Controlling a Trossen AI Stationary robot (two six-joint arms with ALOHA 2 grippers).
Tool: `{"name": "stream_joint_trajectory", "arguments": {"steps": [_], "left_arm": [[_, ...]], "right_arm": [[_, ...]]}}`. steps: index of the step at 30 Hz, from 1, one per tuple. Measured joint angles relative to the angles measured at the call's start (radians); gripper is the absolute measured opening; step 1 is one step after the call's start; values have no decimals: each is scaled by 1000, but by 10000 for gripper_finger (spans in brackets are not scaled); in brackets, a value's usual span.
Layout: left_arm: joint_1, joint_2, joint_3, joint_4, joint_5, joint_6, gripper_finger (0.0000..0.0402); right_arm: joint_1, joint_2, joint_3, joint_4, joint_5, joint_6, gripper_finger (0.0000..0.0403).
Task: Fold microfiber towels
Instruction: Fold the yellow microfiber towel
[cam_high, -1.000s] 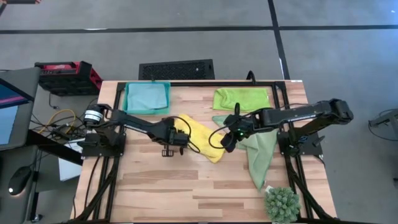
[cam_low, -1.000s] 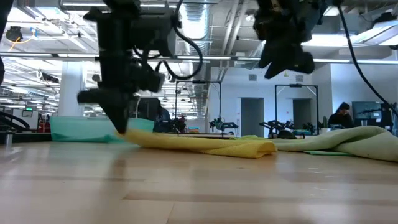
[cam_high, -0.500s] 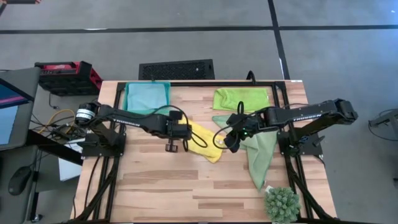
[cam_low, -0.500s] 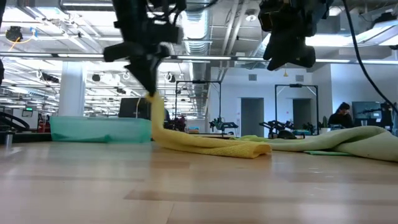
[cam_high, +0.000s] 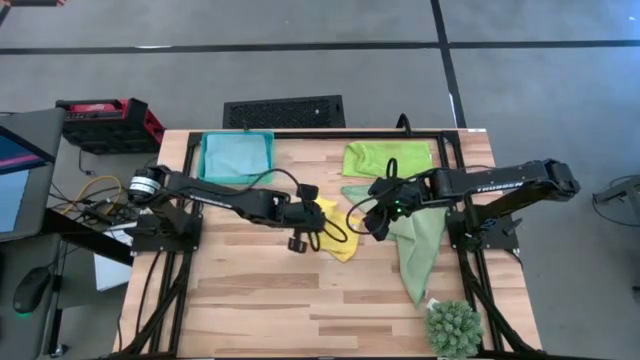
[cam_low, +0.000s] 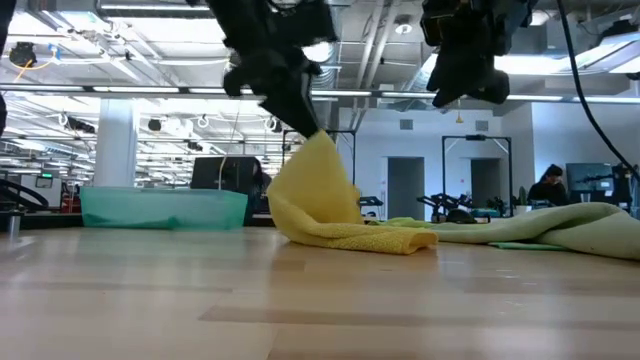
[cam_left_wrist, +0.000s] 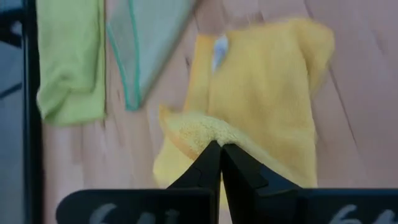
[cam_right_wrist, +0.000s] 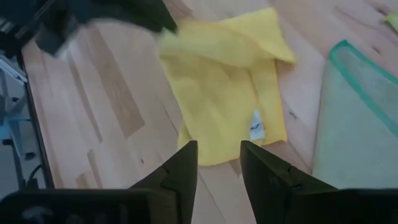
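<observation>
The yellow towel (cam_high: 338, 232) lies mid-table. Its left corner is raised and its right part rests on the wood; it also shows in the low view (cam_low: 330, 215). My left gripper (cam_high: 310, 207) is shut on that raised corner. My right gripper (cam_high: 373, 228) is open and empty, hovering just right of the yellow towel, above the sage green towel's edge; its own view shows the spread fingers (cam_right_wrist: 217, 165) over the yellow towel (cam_right_wrist: 224, 93). The sage green towel (cam_high: 415, 245) lies spread at the right. The lime green towel (cam_high: 388, 158) lies folded at the far right. I cannot pick out the light blue towel. My left gripper pinches the yellow towel's raised corner (cam_left_wrist: 194, 129) between its two shut fingers, which slant down from the table's left. The corner (cam_low: 318, 148) stands lifted clear. The cloth slopes down slack from it, and the rest lies on the table.
A teal tray (cam_high: 237, 156) stands at the far left. A small spiky plant (cam_high: 452, 328) sits at the near right corner. Black frame rails run along the table's far edge and sides. Bare wood lies along the near half.
My left gripper has risen and gone toward the table's right edge, carrying the yellow towel's left corner. That corner has lifted off the wood and is coming over the towel's right part, which has stayed where it was. My right gripper has kept almost still.
</observation>
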Motion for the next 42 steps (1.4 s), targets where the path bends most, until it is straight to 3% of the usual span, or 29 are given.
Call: {"name": "stream_joint_trajectory", "arguments": {"steps": [6, 28, 42], "left_arm": [[-16, 72, 27, 63, -17, -13, 0], [-43, 92, 58, 165, 113, 52, 0], [-43, 92, 58, 184, 126, 48, 0]], "right_arm": [[-4, -18, 0, -8, 0, 0, 142], [-4, -18, -1, -20, 0, 1, 138], [-4, -18, -1, -20, 0, 1, 137]]}}
